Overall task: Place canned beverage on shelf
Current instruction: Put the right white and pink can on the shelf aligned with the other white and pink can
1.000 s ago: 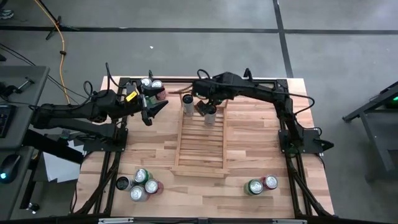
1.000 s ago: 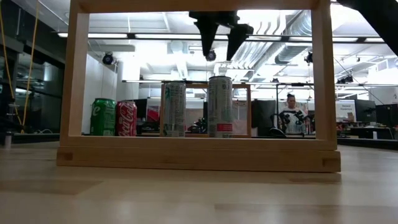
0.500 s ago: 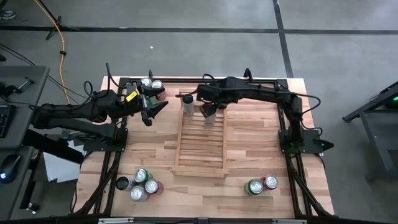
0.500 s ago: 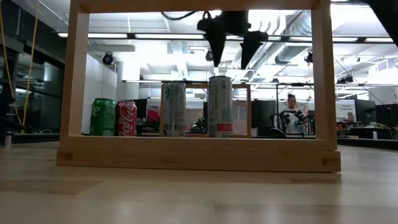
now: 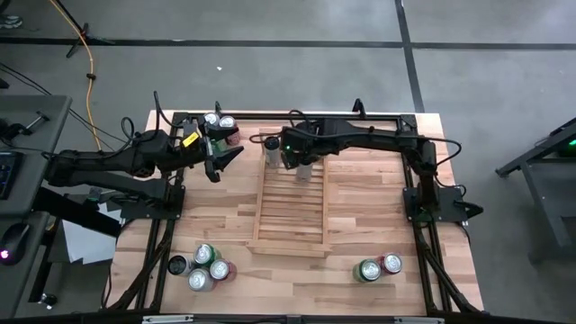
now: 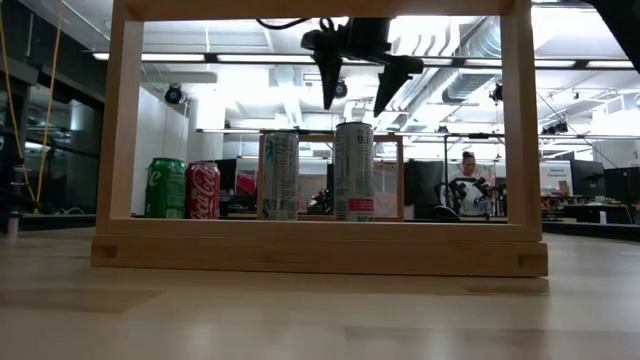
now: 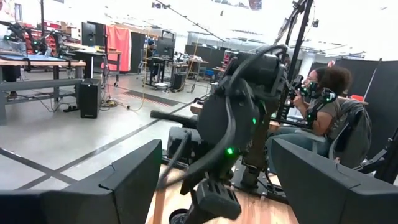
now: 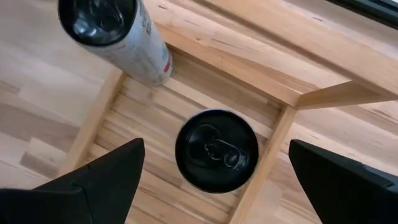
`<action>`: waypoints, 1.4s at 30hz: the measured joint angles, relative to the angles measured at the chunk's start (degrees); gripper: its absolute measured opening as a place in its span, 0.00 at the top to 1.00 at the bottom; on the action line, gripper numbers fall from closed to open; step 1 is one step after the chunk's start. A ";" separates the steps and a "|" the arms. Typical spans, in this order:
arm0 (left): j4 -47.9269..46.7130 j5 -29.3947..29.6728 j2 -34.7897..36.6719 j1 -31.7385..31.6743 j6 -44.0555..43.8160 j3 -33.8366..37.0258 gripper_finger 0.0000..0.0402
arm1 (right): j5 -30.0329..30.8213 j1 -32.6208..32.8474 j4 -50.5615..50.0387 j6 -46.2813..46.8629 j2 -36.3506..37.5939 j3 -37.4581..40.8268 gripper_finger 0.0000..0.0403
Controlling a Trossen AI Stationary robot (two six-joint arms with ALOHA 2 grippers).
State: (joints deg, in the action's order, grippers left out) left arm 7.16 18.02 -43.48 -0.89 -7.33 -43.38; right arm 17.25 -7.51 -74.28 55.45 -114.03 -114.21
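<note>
Light-wood slats of the shelf (image 5: 290,205) carry a tall silver can (image 6: 354,171) upright at the far end, and the right gripper (image 6: 362,88) hangs directly above it with fingers spread wide, touching nothing. A second tall can (image 5: 272,149) stands just beside it on the left. The left gripper (image 5: 230,155) waits at the far left, fingers apart, near a red can (image 6: 203,190) and a green can (image 6: 167,187).

even, bright overhead light; the ceiling strip lights (image 6: 440,62) glare white in the low view. the tabletop (image 6: 300,310) blurs nearest that camera. soft shadows pool under the shelf (image 5: 290,202).
</note>
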 joint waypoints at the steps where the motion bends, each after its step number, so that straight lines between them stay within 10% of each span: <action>1: 0.00 -0.02 0.01 0.00 0.00 0.00 0.27 | 0.61 0.20 0.03 -0.19 -0.34 0.01 0.04; 34: -0.07 -0.07 0.02 0.00 0.00 0.00 0.27 | 0.89 1.25 6.46 1.14 -1.17 7.30 0.05; 42: -0.07 -0.07 0.02 0.00 0.02 0.00 0.27 | 1.08 1.11 6.05 1.47 -1.17 7.30 0.21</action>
State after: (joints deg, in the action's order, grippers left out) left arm 7.09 17.96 -43.46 -0.89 -7.32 -43.38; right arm 18.32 -6.40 -68.23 56.93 -115.20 -106.91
